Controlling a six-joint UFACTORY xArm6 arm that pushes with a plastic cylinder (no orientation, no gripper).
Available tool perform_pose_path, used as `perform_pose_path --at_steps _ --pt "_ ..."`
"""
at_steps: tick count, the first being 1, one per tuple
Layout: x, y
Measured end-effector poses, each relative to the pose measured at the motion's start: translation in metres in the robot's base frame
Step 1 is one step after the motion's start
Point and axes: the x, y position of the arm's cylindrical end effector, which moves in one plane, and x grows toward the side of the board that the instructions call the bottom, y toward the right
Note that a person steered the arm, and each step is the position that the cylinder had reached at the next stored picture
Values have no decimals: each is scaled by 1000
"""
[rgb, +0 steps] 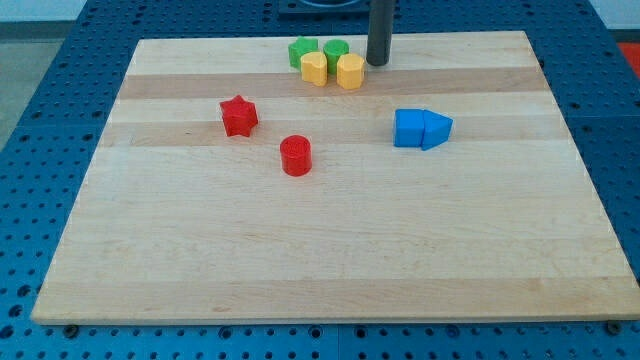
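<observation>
My tip (377, 62) rests on the wooden board (320, 230) near the view's top, just right of a tight cluster of blocks. Nearest to it is a yellow hexagonal block (350, 71), a small gap away; I cannot tell if they touch. Left of that sits a yellow heart-like block (314, 68). Behind them stand a green block (336, 50) and a green star-like block (302, 50). Lower left lie a red star (239, 116) and a red cylinder (296, 156). To the right, a blue cube (408, 128) touches a blue wedge-shaped block (437, 129).
The board lies on a blue perforated table (60, 80) that shows on all sides. The rod rises out of the view's top edge.
</observation>
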Motion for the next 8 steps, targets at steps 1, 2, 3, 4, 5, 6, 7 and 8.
perform_pose_path --at_steps 1,2,3,4,5,6,7,8 --pt "6 -10" --pt "-5 -17" --pt "-20 -23" --pt "-19 -39" --pt "-10 -55" --pt "6 -58" --pt "22 -58" --pt "44 -58"
